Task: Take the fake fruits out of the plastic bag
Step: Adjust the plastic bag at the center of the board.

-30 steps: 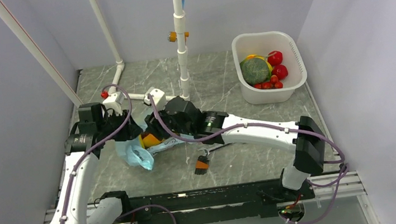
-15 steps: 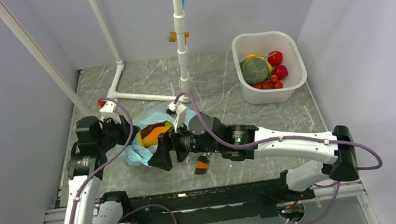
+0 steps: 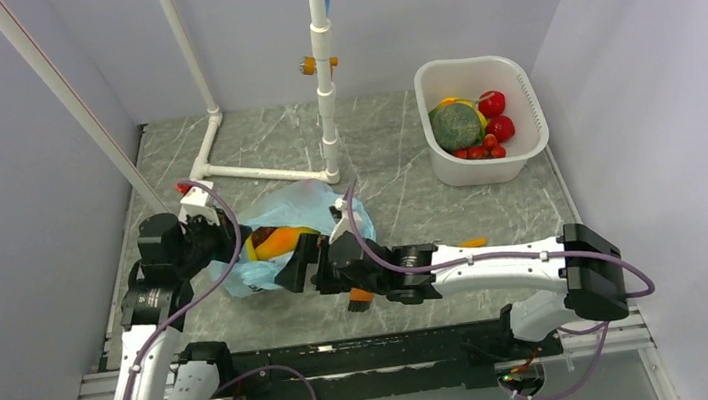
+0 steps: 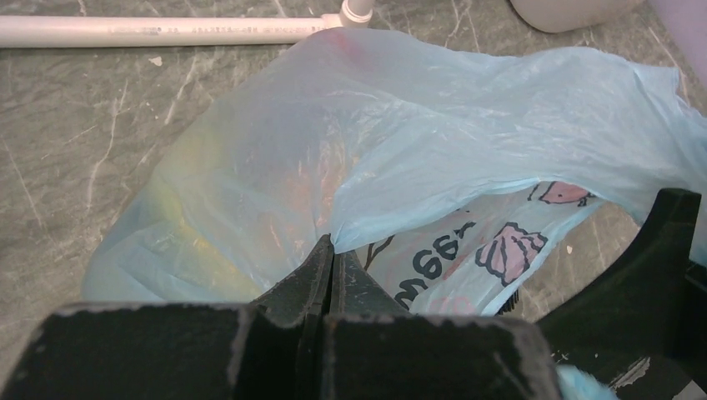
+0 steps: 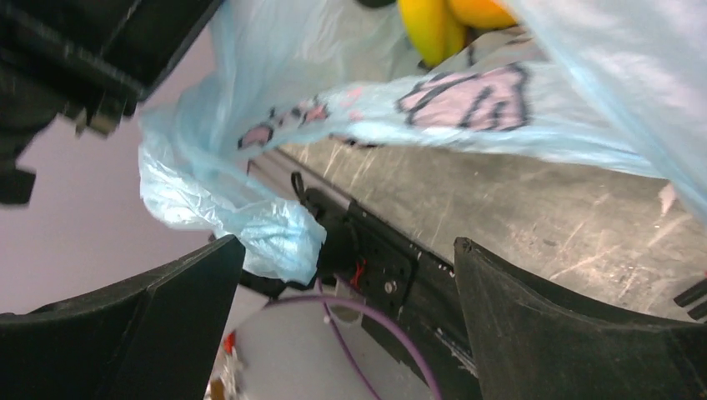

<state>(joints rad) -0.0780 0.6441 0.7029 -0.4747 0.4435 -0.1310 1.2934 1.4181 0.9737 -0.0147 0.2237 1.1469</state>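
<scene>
Plastic bag (image 3: 310,203) spread wider — orange mango (image 3: 277,241) showing.

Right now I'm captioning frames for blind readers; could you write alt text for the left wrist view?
The left pincer is shut on a fold of the light-blue plastic bag, which lies on the marbled table. Yellow and orange blurs of the fake fruits show through its film, and a white pipe crosses the top edge.

white tub (image 3: 488,171) at back right holds a green melon (image 3: 456,126) and cherry tomatoes (image 3: 481,151).
</scene>
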